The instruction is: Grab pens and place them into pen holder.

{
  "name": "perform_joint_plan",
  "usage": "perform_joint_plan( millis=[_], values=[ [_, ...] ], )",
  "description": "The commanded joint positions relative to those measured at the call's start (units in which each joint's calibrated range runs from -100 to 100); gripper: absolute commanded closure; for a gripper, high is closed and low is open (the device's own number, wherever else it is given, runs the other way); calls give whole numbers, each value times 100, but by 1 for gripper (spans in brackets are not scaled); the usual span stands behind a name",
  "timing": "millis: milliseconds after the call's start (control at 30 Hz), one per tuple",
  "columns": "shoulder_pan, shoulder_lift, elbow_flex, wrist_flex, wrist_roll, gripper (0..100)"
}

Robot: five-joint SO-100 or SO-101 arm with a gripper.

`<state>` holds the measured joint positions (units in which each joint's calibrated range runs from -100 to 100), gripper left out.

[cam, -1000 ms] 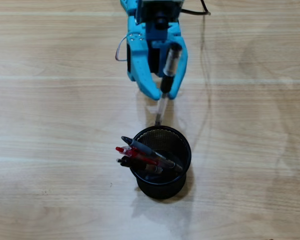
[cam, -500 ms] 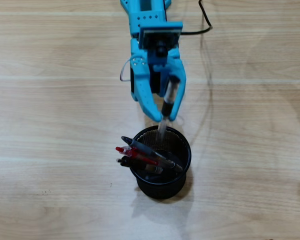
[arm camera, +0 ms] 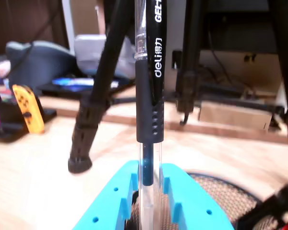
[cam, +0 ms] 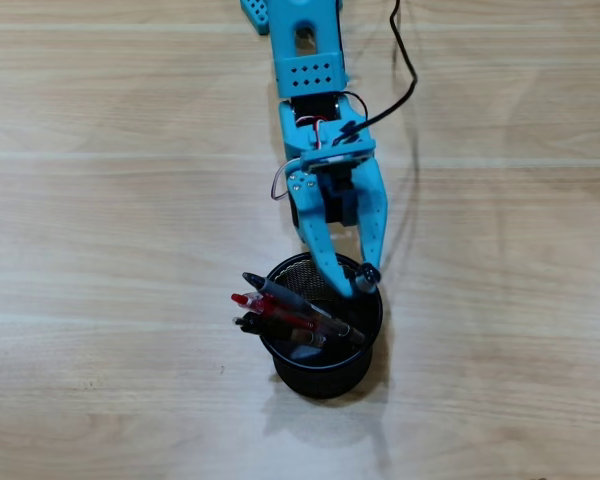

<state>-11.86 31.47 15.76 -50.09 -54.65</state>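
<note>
A black mesh pen holder [cam: 325, 378] stands on the wooden table; its mesh rim also shows in the wrist view [arm camera: 223, 194]. Three pens lean out of it to the left: a black one [cam: 298, 299], a red one [cam: 263, 304] and a dark one [cam: 250, 323]. My blue gripper [cam: 355, 278] hangs over the holder's far rim. It is shut on a black and clear pen [arm camera: 150, 91], which stands upright between the jaws in the wrist view. The gripper [arm camera: 149, 191] holds the pen's clear lower barrel; its dark top end shows in the overhead view [cam: 367, 274].
A black cable [cam: 407, 62] runs along the table beside the arm. In the wrist view, black tripod legs [arm camera: 89, 115] stand on the table behind the pen, and a yellow controller [arm camera: 29, 108] lies at the far left.
</note>
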Motion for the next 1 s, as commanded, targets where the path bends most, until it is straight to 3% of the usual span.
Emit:
perform_joint_plan(
  millis=[0, 167, 333, 600, 800, 900, 967],
  values=[
    [-53, -26, -48, -84, -19, 98],
    [-44, -60, -75, -84, -19, 97],
    [-44, -102, -93, -93, 6, 86],
    [20, -253, -679, -24, 37, 85],
    [29, -1328, -183, -6, 682, 86],
    [29, -2227, 610, 450, 794, 86],
    [29, -3269, 1349, 1440, 1002, 90]
  ],
)
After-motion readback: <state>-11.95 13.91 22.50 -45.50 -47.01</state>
